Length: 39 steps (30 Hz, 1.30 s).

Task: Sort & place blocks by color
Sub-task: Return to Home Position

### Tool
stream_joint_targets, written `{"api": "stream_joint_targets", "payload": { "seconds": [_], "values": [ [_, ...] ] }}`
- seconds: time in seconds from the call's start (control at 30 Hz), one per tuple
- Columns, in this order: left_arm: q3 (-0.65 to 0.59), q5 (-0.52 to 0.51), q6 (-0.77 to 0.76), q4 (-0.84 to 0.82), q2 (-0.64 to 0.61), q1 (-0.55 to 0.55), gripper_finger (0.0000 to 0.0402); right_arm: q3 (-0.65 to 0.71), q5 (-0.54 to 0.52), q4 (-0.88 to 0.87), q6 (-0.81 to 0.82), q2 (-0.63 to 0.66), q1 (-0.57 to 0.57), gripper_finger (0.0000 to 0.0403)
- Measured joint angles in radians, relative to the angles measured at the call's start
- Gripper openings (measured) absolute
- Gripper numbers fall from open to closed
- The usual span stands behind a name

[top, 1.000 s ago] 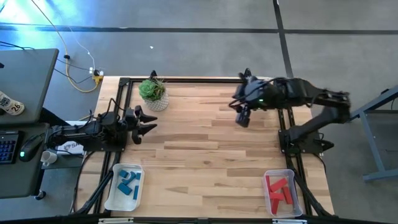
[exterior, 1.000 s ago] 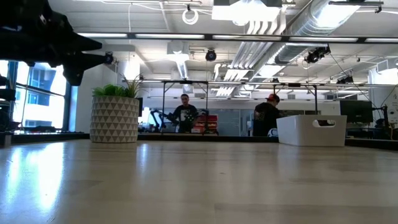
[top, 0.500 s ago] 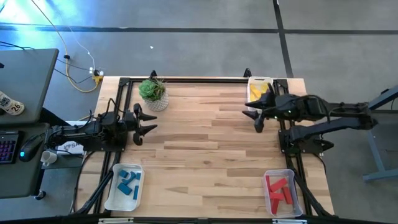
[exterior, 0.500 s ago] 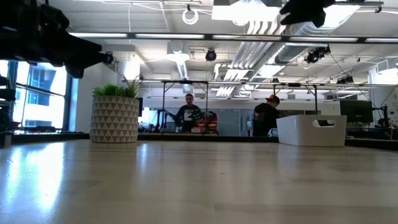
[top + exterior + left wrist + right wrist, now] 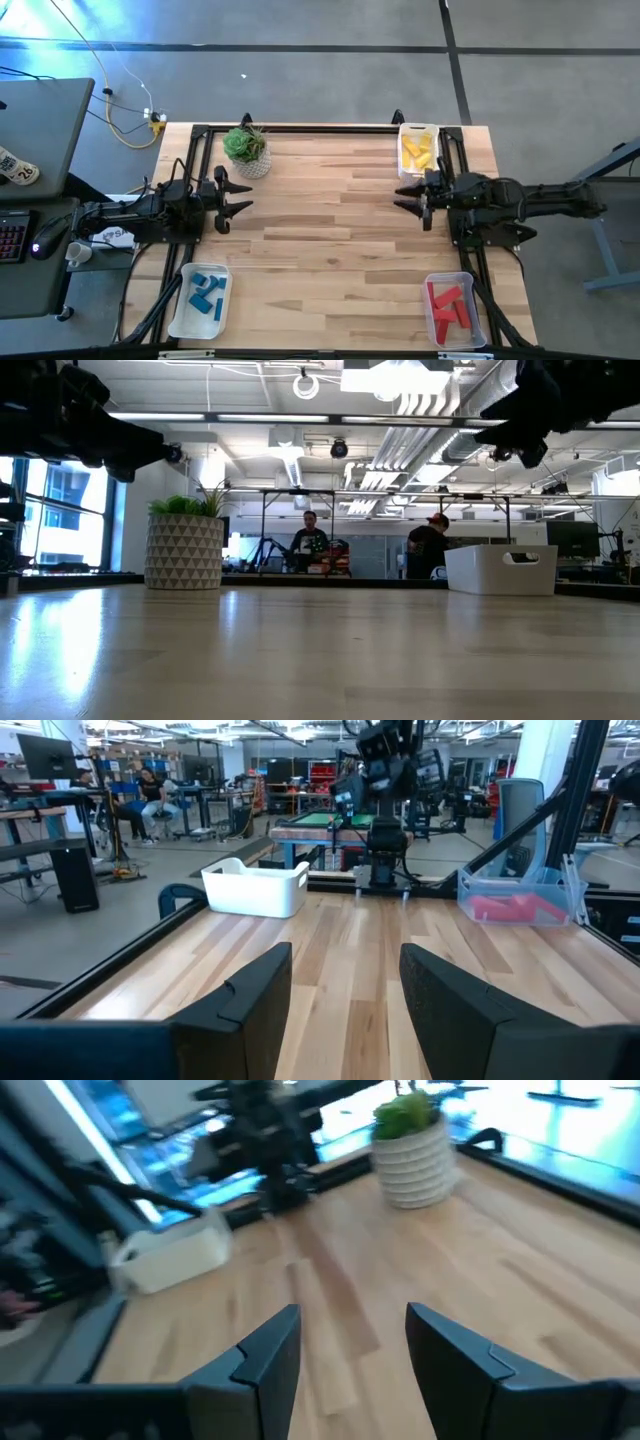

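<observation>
Left claw point(image 5: 240, 196) and right claw point(image 5: 405, 197), seen from above, face each other across the middle of the tabletop point(image 5: 330, 255). Each sits at its own side edge, and in the low view each hangs well above the wood. Both stand with the fingers point(image 5: 250, 1005) spread apart, and each wrist view shows only planks in the wide gap between them.

At the near edge, closest to the low camera, two containers sit at the corners. On the left arm's side, a white bin point(image 5: 192, 326) holds the blue blocks point(image 5: 206, 294), lying loosely against one another. On the right arm's side, a transparent bin point(image 5: 455, 340) holds the red blocks point(image 5: 450, 305), also in a loose heap.

At the far edge, a potted plant point(image 5: 245, 148) in a pale patterned pot stands upright near the left corner. A second white bin point(image 5: 418, 128) near the right corner holds the yellow blocks point(image 5: 418, 152). From the low view only this bin's outer wall shows, and its contents are hidden.

Beyond the tabletop, the low view looks into a large room with ceiling ducts point(image 5: 430, 410). One person point(image 5: 310, 544) and a second person point(image 5: 428, 546) in a dark top are at distant benches.
</observation>
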<state>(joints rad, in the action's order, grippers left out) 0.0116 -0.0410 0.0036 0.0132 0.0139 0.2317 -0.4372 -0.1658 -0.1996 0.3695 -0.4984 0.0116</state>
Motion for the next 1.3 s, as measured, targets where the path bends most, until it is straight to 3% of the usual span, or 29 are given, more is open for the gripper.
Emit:
{"api": "stream_joint_targets", "payload": {
  "seconds": [0.27,0.57,1.03,1.3],
  "values": [
    [0.0,0.0,0.0,0.0,0.0,0.0,0.0174,0.219,0.193,0.196,0.01,0.108,0.0,0.0167],
    [0.0,0.0,0.0,0.0,0.0,0.0,0.0174,0.422,0.214,0.424,0.084,0.163,0.0,0.0167],
    [0.0,0.0,0.0,0.0,0.0,0.0,0.0174,0.426,0.193,0.466,-0.009,0.223,-0.029,0.0167],
    [0.0,0.0,0.0,0.0,0.0,0.0,0.0174,0.426,0.216,0.317,-0.013,0.357,-0.087,0.0167]
  ]
}}
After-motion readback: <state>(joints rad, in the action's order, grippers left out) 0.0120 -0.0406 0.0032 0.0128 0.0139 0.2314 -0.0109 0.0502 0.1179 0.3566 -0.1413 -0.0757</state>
